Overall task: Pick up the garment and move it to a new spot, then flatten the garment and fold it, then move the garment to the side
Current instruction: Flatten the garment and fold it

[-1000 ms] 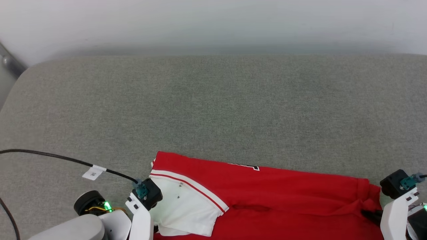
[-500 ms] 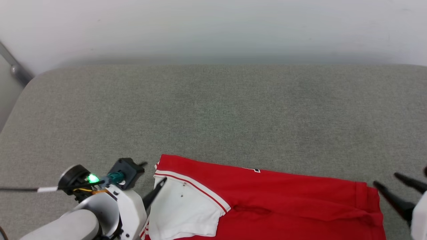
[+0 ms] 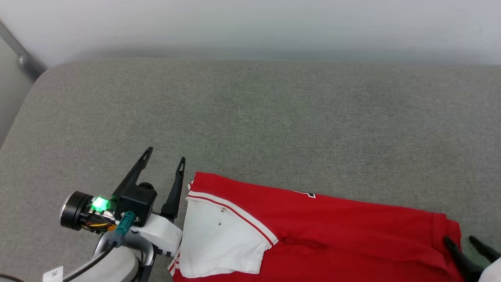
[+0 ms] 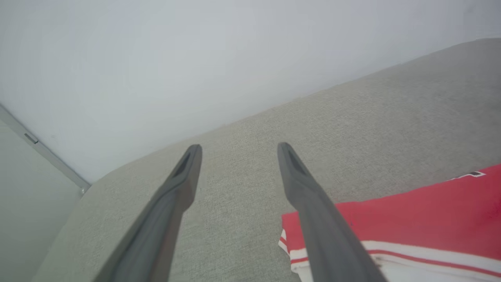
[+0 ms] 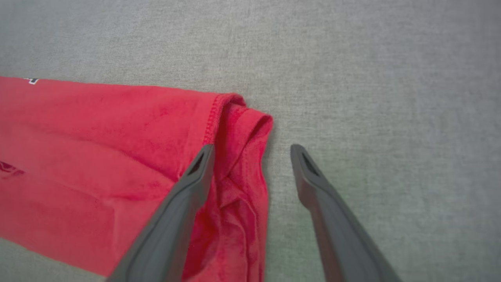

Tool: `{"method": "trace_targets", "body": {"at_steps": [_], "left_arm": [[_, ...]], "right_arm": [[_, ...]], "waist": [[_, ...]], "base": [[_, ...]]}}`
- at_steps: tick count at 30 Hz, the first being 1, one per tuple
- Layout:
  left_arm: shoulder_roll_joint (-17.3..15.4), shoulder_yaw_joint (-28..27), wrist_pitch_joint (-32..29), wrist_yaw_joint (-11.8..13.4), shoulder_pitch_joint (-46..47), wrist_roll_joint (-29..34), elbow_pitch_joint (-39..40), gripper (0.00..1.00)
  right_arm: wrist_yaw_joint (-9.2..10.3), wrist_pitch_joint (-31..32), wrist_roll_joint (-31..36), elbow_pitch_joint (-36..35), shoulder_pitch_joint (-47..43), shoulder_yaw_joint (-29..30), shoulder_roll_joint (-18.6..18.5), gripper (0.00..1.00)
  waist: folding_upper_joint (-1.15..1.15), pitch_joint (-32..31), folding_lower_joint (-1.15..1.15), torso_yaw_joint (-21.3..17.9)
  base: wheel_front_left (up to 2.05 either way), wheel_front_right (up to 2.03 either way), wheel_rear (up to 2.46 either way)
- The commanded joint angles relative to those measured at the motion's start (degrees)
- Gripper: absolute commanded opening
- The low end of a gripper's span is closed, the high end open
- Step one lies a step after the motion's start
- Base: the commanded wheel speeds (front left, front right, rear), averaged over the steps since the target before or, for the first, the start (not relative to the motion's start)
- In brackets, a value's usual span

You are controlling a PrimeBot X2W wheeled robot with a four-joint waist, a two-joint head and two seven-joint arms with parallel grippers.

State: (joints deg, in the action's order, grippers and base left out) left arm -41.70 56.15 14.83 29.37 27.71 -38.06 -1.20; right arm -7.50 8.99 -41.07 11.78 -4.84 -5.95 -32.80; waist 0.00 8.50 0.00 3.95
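The garment (image 3: 332, 231) is a red jersey lying folded along the near part of a grey cushioned surface, with one white sleeve (image 3: 219, 239) and its red-and-white trim on top at its left end. A scrap of black print peeks out at its far edge. My left gripper (image 3: 164, 156) is open, just left of the garment's left corner (image 4: 411, 219), holding nothing. My right gripper (image 3: 458, 239) is open at the garment's right hem (image 5: 238, 129), one finger over the red cloth and the other over bare grey fabric, nothing held.
The grey fabric surface (image 3: 250, 117) stretches wide beyond the garment to a pale wall at the back. Its rounded left edge meets a metal rail (image 3: 23, 58) at the far left corner. A black cable with a white tag trails from my left wrist.
Both grippers have let go of the garment and opened. The left arm swung up and outward so its fingers point away from me; the right fingers drew back to the hem. The camera shifted.
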Motion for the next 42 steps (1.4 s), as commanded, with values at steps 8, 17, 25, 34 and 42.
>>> {"method": "trace_targets", "body": {"at_steps": [8,17,25,34,42], "left_arm": [[6.4,-12.3,0.5,3.4,-8.2,7.4,2.5,1.00],[14.4,-26.3,0.4,0.2,-18.7,15.6,1.9,1.00],[20.8,-34.6,0.4,-3.5,-25.2,24.0,1.5,1.00],[25.7,-40.4,0.4,-6.8,-31.1,30.6,2.2,1.00],[28.3,-42.7,0.4,-9.2,-34.6,33.6,3.1,1.00]], "right_arm": [[0.01,6.7,1.1,1.5,-1.3,-1.6,5.1,1.00],[-0.35,16.4,-3.4,-0.4,-3.6,-10.0,6.9,1.00],[-0.35,17.8,-4.3,-1.6,-0.4,-12.1,5.4,0.00],[0.02,15.7,-5.1,-3.0,2.0,-7.1,0.8,0.00],[0.03,17.6,-6.3,-1.1,0.2,-1.3,-5.2,0.00]], "waist": [[0.00,1.6,0.00,0.9],[0.00,1.5,0.00,1.2],[0.00,0.5,0.00,0.8],[0.00,-2.5,0.00,0.1],[0.00,-4.4,0.00,-0.2]], "base": [[0.00,0.00,0.00],[0.00,0.00,0.00],[0.00,0.00,0.00],[0.00,0.00,0.00],[0.00,0.00,0.00]]}}
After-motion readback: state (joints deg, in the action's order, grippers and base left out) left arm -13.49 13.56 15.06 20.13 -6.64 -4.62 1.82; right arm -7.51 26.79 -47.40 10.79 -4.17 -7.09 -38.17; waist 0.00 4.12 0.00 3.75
